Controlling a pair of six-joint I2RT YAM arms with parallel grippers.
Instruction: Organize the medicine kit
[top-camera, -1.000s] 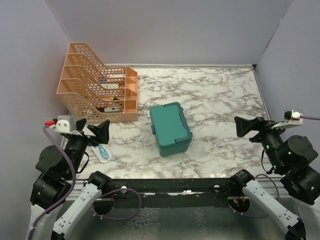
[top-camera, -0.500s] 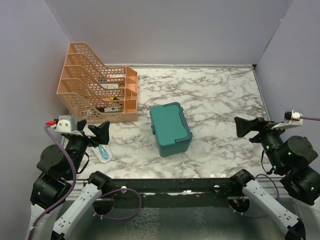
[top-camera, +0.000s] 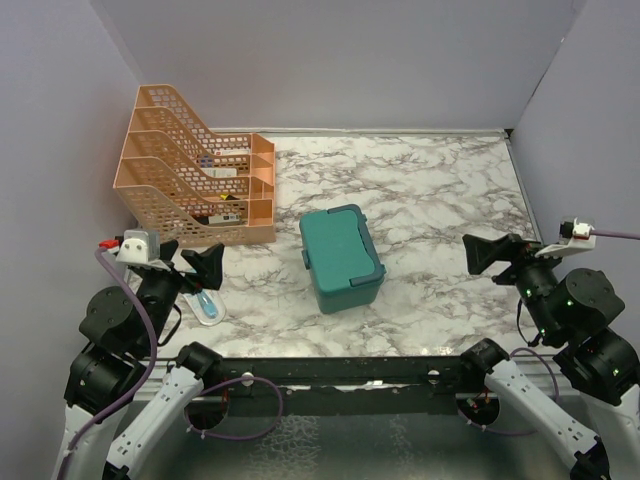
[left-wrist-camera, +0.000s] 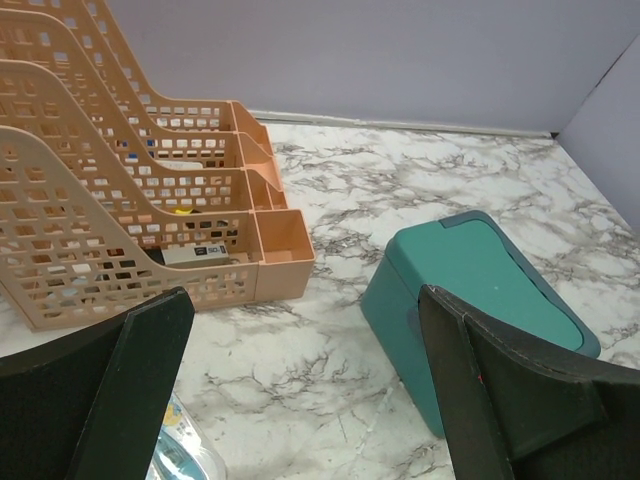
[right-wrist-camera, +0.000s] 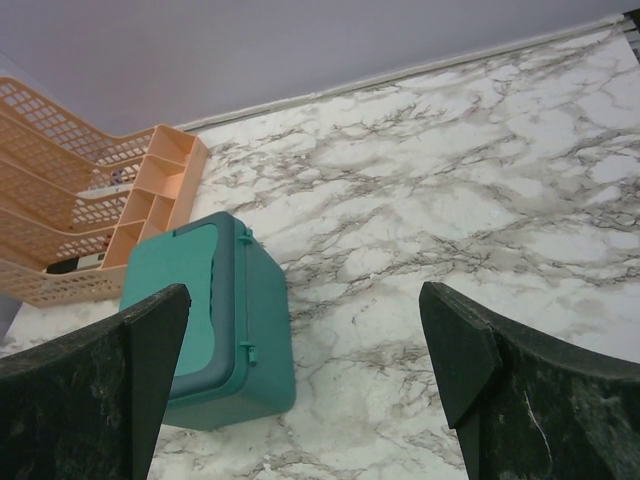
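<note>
Medicine kit: teal box, rounded corners, lid closed, on marble table

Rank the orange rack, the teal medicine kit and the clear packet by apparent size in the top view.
1. orange rack, clearly largest
2. medicine kit
3. clear packet, by far the smallest

No close calls: all three sit at similar depth.

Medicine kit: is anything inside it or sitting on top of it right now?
The medicine kit is closed, so whatever is inside is hidden. Nothing rests on top of it in any view.
</note>
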